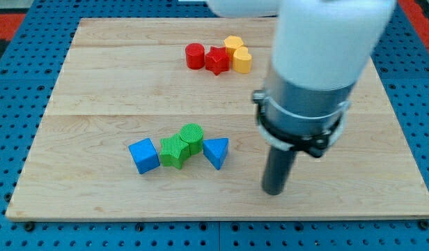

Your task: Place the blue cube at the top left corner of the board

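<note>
Eight blocks dot the pale wooden board [96,84] on a blue pegboard [19,84], the blue cube [144,155] left of my fingerless tip [273,191].

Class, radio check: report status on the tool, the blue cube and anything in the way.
My tip down at the view's lower right, touching no block. Blue cube at lower left, not in its corner. Green blocks and blue triangular block between it and my tip.
</note>
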Available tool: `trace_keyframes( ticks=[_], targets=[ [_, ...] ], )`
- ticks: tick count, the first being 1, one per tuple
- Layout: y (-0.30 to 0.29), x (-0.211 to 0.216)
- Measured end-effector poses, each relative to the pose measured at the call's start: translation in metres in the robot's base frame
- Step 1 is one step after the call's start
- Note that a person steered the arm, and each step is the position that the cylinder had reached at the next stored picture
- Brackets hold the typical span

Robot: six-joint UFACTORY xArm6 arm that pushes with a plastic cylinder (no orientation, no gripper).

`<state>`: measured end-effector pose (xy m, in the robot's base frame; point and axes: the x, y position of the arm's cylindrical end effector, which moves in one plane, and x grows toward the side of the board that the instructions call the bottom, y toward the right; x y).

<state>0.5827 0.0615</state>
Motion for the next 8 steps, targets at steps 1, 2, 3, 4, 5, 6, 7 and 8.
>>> trace_keyframes(
  ticks=[1, 2, 3, 4, 5, 6, 7, 8],
  targets=[
    [-0.056, -0.023],
    [-0.09, -0.016],
    [-0.106, -0.009],
    [-0.143, -0.043],
    [-0.162, -0.056],
    [-0.179, -0.049],
    [-0.236, -0.094],
    [-0.259, -0.125]
  ],
)
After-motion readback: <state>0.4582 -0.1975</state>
